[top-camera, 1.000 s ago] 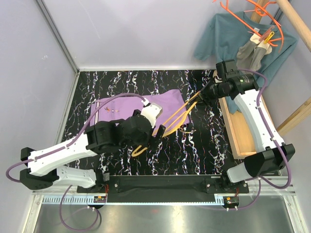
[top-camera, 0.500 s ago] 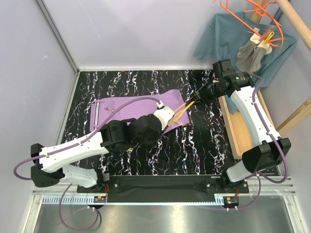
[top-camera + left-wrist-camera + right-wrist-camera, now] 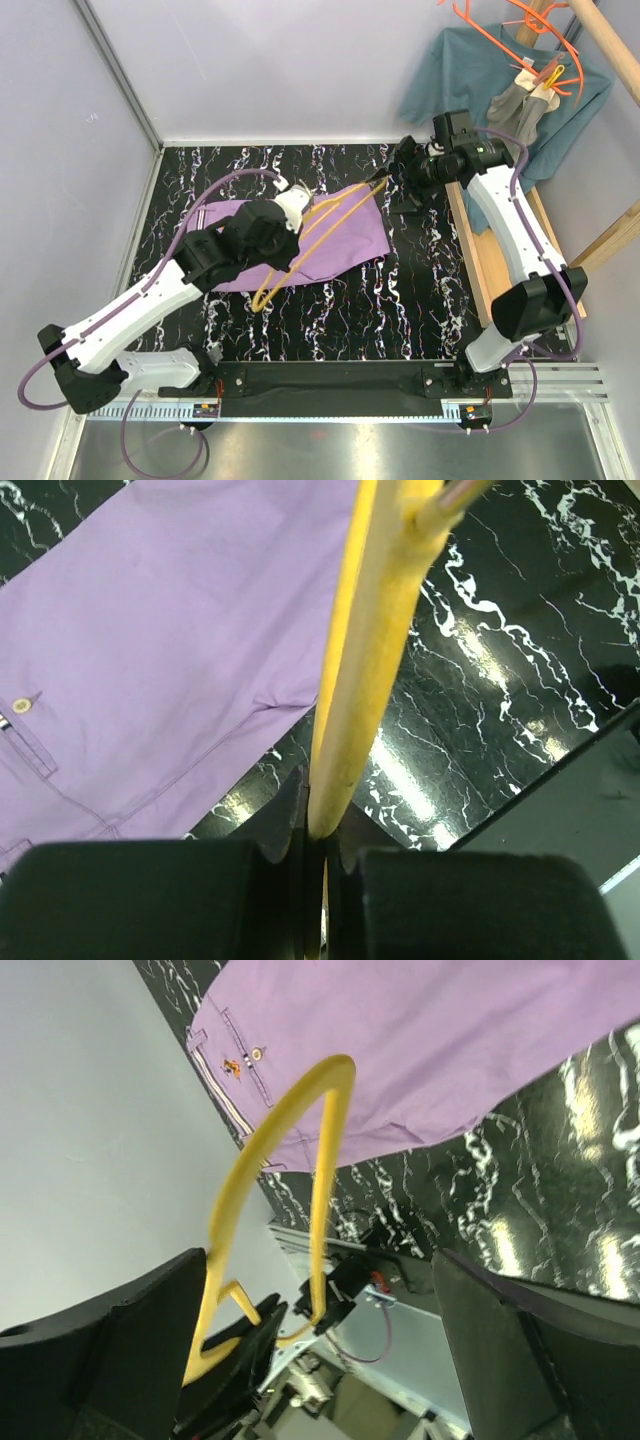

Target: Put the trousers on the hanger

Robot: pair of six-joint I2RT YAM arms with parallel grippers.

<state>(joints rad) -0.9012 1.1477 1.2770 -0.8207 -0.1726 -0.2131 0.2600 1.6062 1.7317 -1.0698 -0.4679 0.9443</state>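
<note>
The left pincer (image 3: pixel 315 825) is clamped shut on one thin bar of the yellow hanger (image 3: pixel 360 660), which juts forward from its fingers. The lilac trousers (image 3: pixel 150 630) lie flat on the table (image 3: pixel 420 300) below and to the left of them. The right pincer (image 3: pixel 320 1260) stands wide open and empty, with the hanger's far loop between and ahead of its fingers. Likely hazards: gripped at one point on a slim, smooth bar, the hanger may pivot or slip. Its free end may also catch the open right pincer or drag and bunch the cloth instead of passing under a leg.

The right pincer (image 3: pixel 318 1290) stands wide apart, hanger (image 3: pixel 325 1140) between, trousers (image 3: pixel 420 1040) beyond.
</note>
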